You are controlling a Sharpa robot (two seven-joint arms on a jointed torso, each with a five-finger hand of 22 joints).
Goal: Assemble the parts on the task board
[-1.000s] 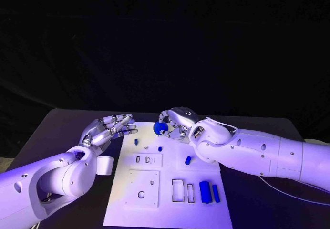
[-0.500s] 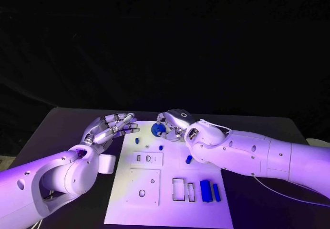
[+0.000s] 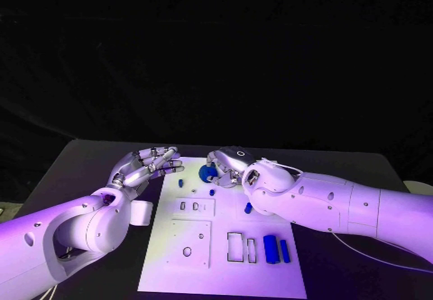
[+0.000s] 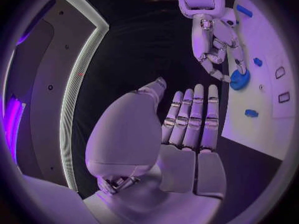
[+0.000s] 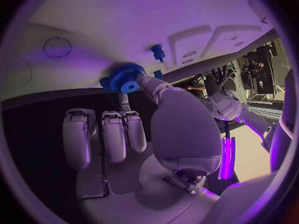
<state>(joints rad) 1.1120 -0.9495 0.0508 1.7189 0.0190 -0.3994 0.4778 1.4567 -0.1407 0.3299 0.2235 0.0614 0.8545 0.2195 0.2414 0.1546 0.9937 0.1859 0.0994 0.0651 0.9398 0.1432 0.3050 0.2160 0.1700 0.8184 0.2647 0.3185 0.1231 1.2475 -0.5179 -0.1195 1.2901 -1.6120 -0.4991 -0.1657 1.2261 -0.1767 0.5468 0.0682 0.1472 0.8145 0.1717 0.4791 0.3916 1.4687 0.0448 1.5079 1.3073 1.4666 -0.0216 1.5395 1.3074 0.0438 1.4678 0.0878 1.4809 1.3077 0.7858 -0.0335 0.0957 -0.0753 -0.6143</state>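
Over board's (image 3: 221,275) far edge: right hand (image 3: 228,164) pinching blue gear (image 3: 208,173), other fingers curled. Beside it, left hand (image 3: 147,169) palm sideways, fingers straight, apart, holding nothing.

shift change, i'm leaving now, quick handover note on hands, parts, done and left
Right robot hand: pinches the blue gear just above the far end of the board.
Left robot hand: open, holds nothing, beside the board's far left corner.
Parts: two small pegs near the gear, one peg mid-board, two bars by the near slots.
Done: gear picked up.
Left: seat the gear, then place the pegs and bars; the near slots look empty.
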